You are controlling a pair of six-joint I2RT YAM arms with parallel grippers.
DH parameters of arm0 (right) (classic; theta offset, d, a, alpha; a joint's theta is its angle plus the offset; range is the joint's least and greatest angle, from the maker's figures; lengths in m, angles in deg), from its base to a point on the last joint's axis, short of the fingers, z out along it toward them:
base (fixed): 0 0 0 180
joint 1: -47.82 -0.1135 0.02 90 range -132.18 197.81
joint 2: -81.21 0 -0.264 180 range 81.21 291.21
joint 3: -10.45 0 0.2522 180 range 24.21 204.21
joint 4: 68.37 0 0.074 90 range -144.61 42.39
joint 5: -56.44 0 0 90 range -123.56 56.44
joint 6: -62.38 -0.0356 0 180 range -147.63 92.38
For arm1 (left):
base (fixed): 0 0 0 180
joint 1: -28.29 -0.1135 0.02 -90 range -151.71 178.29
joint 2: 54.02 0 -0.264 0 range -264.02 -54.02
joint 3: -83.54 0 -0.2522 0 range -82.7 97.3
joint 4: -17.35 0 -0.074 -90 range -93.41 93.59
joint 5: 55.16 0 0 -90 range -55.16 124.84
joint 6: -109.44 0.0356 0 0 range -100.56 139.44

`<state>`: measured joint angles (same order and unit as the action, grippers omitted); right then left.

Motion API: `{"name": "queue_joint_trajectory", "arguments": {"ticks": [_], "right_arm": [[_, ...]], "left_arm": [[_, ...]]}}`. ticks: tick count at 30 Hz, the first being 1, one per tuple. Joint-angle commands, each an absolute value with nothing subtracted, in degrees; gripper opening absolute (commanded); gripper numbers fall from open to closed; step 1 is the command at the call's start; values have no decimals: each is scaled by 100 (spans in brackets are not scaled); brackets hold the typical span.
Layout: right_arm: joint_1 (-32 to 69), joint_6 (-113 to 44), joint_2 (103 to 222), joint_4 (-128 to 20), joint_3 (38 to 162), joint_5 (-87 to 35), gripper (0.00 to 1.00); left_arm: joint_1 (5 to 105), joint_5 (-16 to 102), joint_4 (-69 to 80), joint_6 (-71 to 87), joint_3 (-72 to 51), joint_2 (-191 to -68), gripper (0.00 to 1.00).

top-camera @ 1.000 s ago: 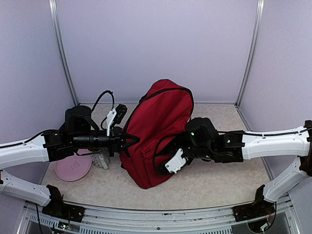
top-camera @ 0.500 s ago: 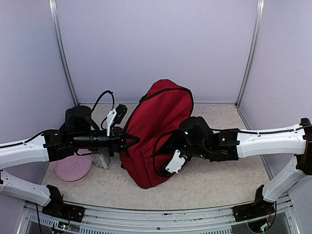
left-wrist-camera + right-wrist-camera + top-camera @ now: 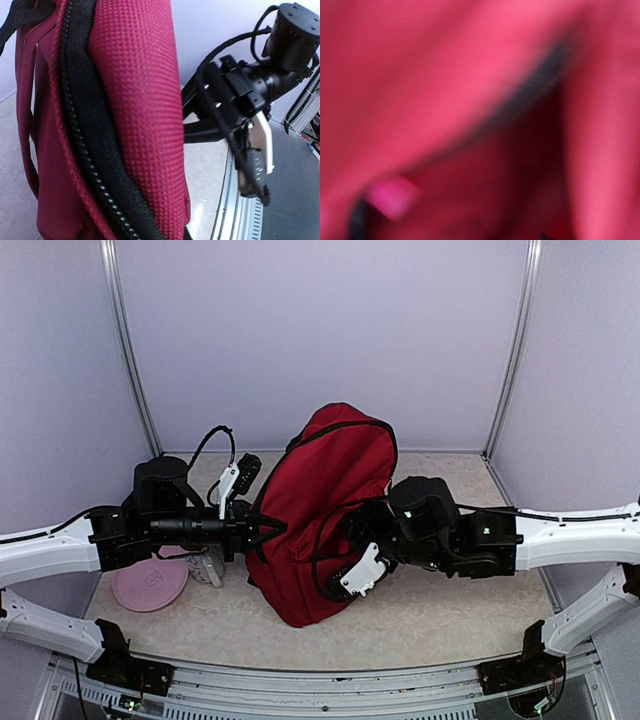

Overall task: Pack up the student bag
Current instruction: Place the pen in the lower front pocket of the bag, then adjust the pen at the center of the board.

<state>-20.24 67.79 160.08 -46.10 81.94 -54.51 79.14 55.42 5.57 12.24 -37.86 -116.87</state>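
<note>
The only thing that's moved is the right arm. Half a second back it had nosed left into the bag, and now it's slid back right a touch. The left arm and the bag haven't budged.

Top view: the big dark red fabric backpack stands mid-bench with an arm on each side. Its long axis runs from its near bottom up and away to the rounded top on the far side. The left jaws are together on the bag's left edge, and it looks like they're pinching fabric or a strap there to prop it up. The right jaws come in from the right and are buried against the bag's front, and they're part open. A flat pink round disc and a small grey item sit near-left, below the left arm.

Left wrist view: red backpack wall and its black zipper fill the frame, with the right arm beyond.

Right wrist view: just blurry red cloth with a dark seam, and its own jaws don't show.

My guess is the bag lies immediately left of the right jaws, so that arm is best placed to work the opening. The loose bits are over on the left arm's side though, and that arm is busy holding.
</note>
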Motion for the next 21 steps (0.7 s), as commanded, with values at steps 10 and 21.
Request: {"name": "queue_joint_trajectory", "arguments": {"ticks": [10,21], "right_arm": [[-1872,-2336,13858,-5586,7831,-7713,52],[3039,-5969,13734,-2739,6534,-5245,56]], "left_arm": [[7883,5488,677,1282,-3663,-11704,1],[7891,5504,678,1269,-3664,-11652,1]]}}
